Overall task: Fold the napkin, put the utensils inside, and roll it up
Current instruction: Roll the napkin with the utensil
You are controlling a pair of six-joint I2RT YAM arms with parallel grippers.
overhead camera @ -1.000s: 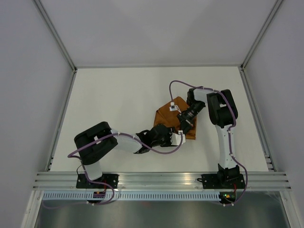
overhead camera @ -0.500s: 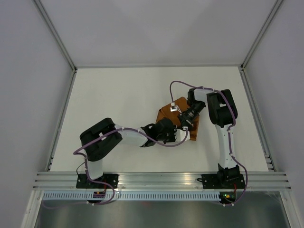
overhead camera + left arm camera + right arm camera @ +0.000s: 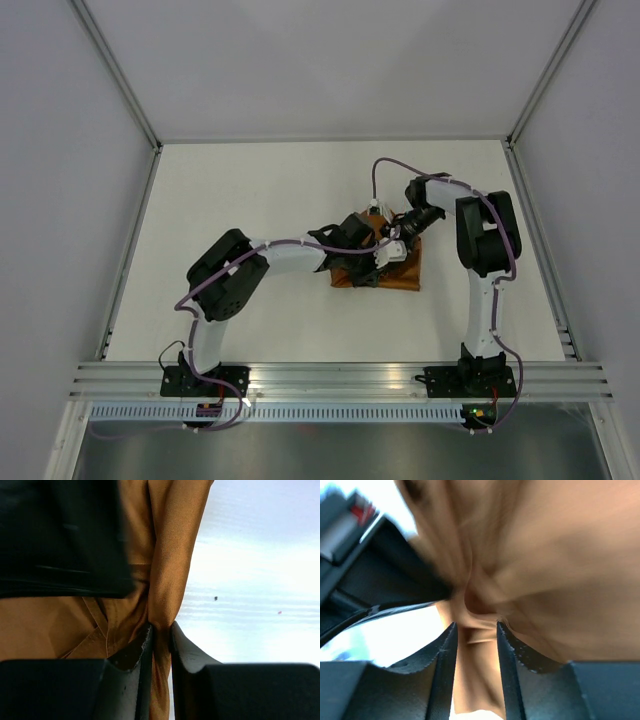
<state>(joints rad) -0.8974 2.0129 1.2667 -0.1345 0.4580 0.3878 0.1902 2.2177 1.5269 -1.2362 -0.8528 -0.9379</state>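
While it lies bunched between the centre of the white bench [image 3: 250, 190] and the bench's right edge, the rust-orange square cloth napkin [image 3: 402, 279] is gripped once. The left fingers [image 3: 134, 680] pinch a narrow fold along its border. The right fingers [image 3: 441, 670] are opening. Both sets of fingers sit close together over the side of the napkin nearer the robot.

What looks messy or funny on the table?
The napkin looks odd. It is bunched and wrinkled instead of lying flat. The left claw pinches a fold of it, and the right claw is opening.
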